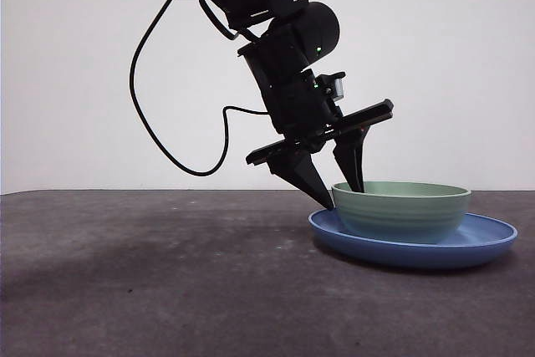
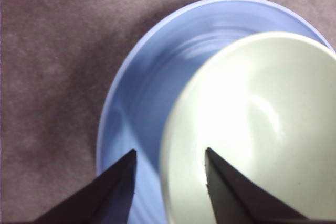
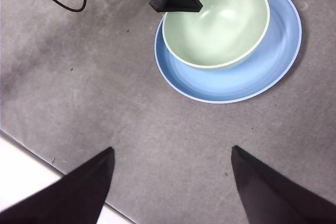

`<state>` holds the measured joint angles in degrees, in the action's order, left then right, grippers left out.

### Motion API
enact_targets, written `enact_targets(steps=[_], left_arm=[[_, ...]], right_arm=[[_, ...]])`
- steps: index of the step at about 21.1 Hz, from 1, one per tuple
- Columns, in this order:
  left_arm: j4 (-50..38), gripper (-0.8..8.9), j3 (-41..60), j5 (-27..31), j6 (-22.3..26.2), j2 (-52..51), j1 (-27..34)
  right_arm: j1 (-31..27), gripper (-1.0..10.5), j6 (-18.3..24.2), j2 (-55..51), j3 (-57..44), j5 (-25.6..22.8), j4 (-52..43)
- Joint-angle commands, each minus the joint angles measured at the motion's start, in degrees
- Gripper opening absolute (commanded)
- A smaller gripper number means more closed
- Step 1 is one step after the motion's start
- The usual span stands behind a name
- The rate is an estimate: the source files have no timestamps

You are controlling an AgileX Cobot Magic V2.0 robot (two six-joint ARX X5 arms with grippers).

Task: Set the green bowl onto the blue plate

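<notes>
The green bowl [image 1: 405, 211] rests upright on the blue plate [image 1: 489, 240], set toward the plate's left side in the front view. My left gripper [image 1: 344, 196] comes down at a slant and straddles the bowl's near-left rim. One jaw is outside the wall just over the plate, the other inside the bowl. In the left wrist view the left gripper [image 2: 169, 153] is open, with the rim of the bowl [image 2: 252, 129] between the tips and the plate [image 2: 142, 93] beneath. My right gripper [image 3: 173, 150] hangs open and empty, high over the table, looking down on bowl [image 3: 218, 19] and plate [image 3: 262, 72].
The table is covered with a dark grey mat [image 1: 150, 273], backed by a white wall. A black cable [image 1: 146, 114] loops down from the left arm. A white table edge [image 3: 21, 166] shows below the right gripper.
</notes>
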<state>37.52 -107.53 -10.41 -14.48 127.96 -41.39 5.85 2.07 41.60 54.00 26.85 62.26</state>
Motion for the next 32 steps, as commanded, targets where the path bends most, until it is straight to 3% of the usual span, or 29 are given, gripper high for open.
enact_targets(steps=[1,10,14,16,20,23,27,32], left_arm=[[-0.26,2.25,-1.95,-0.04,0.48,1.46,-0.79],[0.77,2.26,-2.05,-0.04,0.52,-5.88,1.75],[3.72,2.29,-2.05,-0.02,1.73,-15.17,4.66],[6.03,2.89,-2.01,0.0,2.27,-19.89,6.47],[12.92,3.12,-0.37,0.04,6.21,-28.11,9.66],[13.46,3.12,7.87,0.02,6.69,-35.63,11.63],[8.04,3.12,26.45,-0.79,7.41,-49.35,12.31],[4.7,3.12,42.84,-12.74,9.09,-64.24,12.28]], right_arm=[[0.13,3.5,-0.61,0.17,1.2,0.11,-0.52],[0.13,3.5,-0.59,0.17,1.2,0.11,-0.52],[0.13,3.5,-0.59,0.17,1.2,-0.07,-0.59],[0.13,3.5,-0.59,0.17,1.2,-0.31,-0.68],[0.13,3.5,-0.59,0.17,1.2,-0.31,-0.9],[0.13,3.5,-0.59,0.17,1.2,-0.31,-1.42],[0.13,3.5,-0.59,0.17,1.2,-0.31,-1.64],[0.13,3.5,-0.59,0.22,1.2,-0.31,-1.62]])
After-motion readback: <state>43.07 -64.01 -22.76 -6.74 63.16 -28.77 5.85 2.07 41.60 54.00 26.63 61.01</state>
